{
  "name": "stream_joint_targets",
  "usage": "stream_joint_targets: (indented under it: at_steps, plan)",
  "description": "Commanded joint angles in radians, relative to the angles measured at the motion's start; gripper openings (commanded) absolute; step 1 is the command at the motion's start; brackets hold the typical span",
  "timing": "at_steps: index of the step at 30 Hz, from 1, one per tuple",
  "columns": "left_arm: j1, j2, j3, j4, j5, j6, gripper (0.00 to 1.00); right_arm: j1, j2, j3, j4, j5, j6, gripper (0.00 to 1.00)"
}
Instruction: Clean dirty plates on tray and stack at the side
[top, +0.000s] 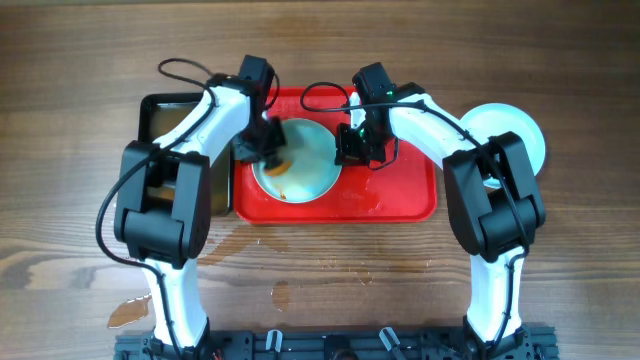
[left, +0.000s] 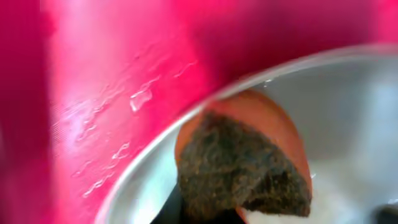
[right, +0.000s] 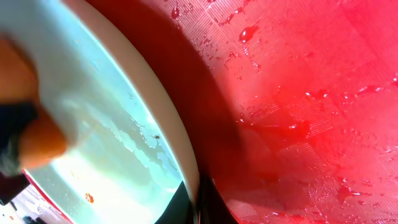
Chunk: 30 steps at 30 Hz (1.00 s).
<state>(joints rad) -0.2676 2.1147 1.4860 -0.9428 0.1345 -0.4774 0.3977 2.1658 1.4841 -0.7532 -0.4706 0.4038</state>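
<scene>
A pale mint plate (top: 305, 165) with orange-brown streaks lies on the wet red tray (top: 400, 190). My left gripper (top: 266, 146) is shut on an orange sponge with a dark scrub face (left: 242, 168), pressed on the plate's left part (left: 348, 106) near its rim. My left fingers (left: 208, 214) barely show under the sponge. My right gripper (top: 353, 146) is shut on the plate's right rim; in the right wrist view the fingers (right: 196, 202) pinch the rim of the plate (right: 112, 124) over the tray (right: 298, 112). Another plate (top: 515, 130) lies on the table right of the tray, partly hidden by my right arm.
A black tray (top: 165, 112) stands against the red tray's left side, mostly under my left arm. Water puddles lie on the wooden table in front, one at the left (top: 130, 312) and one in the middle (top: 280, 295).
</scene>
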Motion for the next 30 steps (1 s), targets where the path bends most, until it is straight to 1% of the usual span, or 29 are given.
stream_joint_targets:
  at_steps: [1, 3, 4, 6, 7, 11, 12, 13, 14, 15, 16, 17, 18, 22, 26, 27, 29, 30]
  plan:
    - [0.001, 0.096, -0.073, -0.172, -0.109, -0.036, 0.04, -0.005, 0.041, -0.005, 0.001, 0.055, 0.014, 0.04]
    - [-0.005, 0.096, -0.073, -0.283, -0.024, -0.018, 0.04, -0.005, 0.041, -0.005, 0.001, 0.055, 0.015, 0.04]
    - [-0.005, 0.096, -0.073, -0.301, 0.017, 0.012, 0.04, -0.005, 0.041, -0.005, 0.001, 0.054, 0.015, 0.05]
    - [-0.005, 0.096, -0.073, -0.319, 0.137, 0.124, 0.04, -0.005, 0.041, -0.005, 0.002, 0.051, 0.015, 0.04]
    - [-0.003, 0.095, -0.071, -0.319, 0.158, 0.147, 0.04, -0.005, 0.041, -0.005, 0.002, 0.051, 0.015, 0.04]
    - [0.04, 0.065, -0.006, -0.327, 0.161, 0.149, 0.04, -0.005, 0.041, -0.005, 0.003, 0.051, 0.016, 0.04]
    - [0.055, 0.048, 0.017, -0.331, 0.17, 0.149, 0.04, -0.005, 0.041, -0.005, 0.005, 0.051, 0.018, 0.05]
    - [0.072, 0.021, 0.045, -0.338, 0.188, 0.15, 0.04, -0.005, 0.041, -0.005, 0.013, 0.051, 0.018, 0.09]
    - [0.085, 0.001, 0.067, -0.343, 0.199, 0.149, 0.04, -0.005, 0.041, -0.005, 0.018, 0.051, 0.018, 0.17]
    - [0.095, -0.019, 0.089, -0.349, 0.199, 0.149, 0.04, -0.005, 0.041, -0.005, 0.026, 0.051, 0.018, 0.21]
    - [0.103, -0.042, 0.108, -0.352, 0.2, 0.149, 0.04, -0.005, 0.041, -0.005, 0.033, 0.051, 0.019, 0.28]
    - [0.109, -0.067, 0.126, -0.352, 0.211, 0.149, 0.04, -0.005, 0.041, -0.005, 0.043, 0.051, 0.023, 0.24]
    - [0.113, -0.08, 0.135, -0.352, 0.222, 0.149, 0.04, -0.005, 0.041, -0.005, 0.046, 0.051, 0.023, 0.04]
    - [0.168, -0.113, 0.146, -0.352, 0.222, 0.148, 0.04, -0.009, 0.037, -0.004, 0.054, 0.026, 0.021, 0.04]
    - [0.318, -0.154, 0.151, -0.349, 0.232, 0.156, 0.04, -0.063, -0.061, -0.004, 0.034, 0.031, 0.004, 0.05]
    - [0.353, -0.157, 0.151, -0.349, 0.232, 0.161, 0.04, -0.077, -0.111, -0.004, 0.024, 0.067, -0.005, 0.04]
    - [0.384, -0.156, 0.151, -0.339, 0.232, 0.161, 0.04, -0.081, -0.223, -0.004, -0.022, 0.275, -0.005, 0.04]
    - [0.386, -0.156, 0.151, -0.329, 0.232, 0.16, 0.04, -0.074, -0.283, -0.004, -0.052, 0.413, -0.003, 0.04]
